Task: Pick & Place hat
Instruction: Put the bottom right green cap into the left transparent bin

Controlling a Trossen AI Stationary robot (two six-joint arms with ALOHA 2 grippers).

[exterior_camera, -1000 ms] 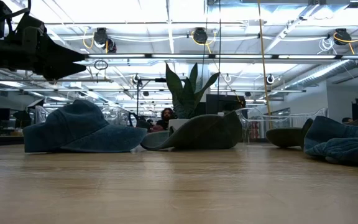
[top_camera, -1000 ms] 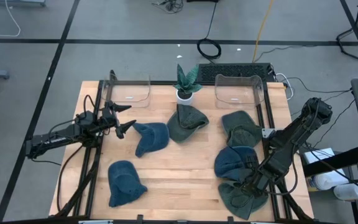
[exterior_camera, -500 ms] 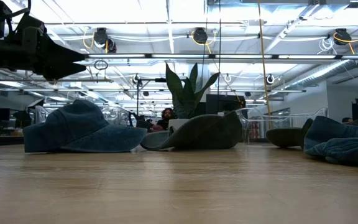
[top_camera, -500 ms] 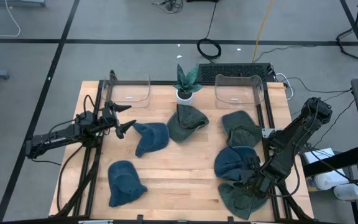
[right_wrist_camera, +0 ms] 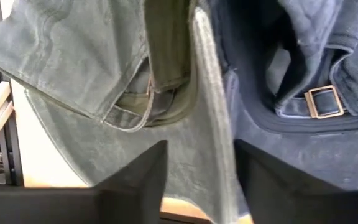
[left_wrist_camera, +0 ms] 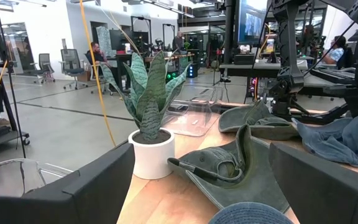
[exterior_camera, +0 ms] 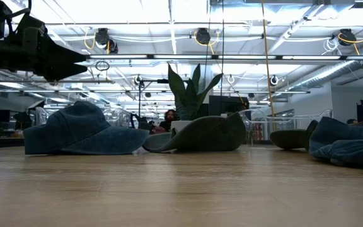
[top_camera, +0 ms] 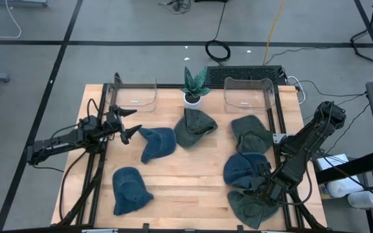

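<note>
Your right gripper (right_wrist_camera: 194,168) straddles the green cap's brim (right_wrist_camera: 211,124), jaws apart; closing may also pinch the blue cap (right_wrist_camera: 303,74); left gripper (top_camera: 127,124) waits, jaws apart.

Potted plant (left_wrist_camera: 145,134) beside a green hat (left_wrist_camera: 235,171), between 2 dark fingers (left_wrist_camera: 95,193).

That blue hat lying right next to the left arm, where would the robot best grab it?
Probably by the brim. The blue hat lies flat with its brim spread thin toward the table's front, while its rounded crown faces away from the left tool, which is open. The crown looks too bulky to pinch, so coming down from above onto the brim's edge seems safest.
</note>
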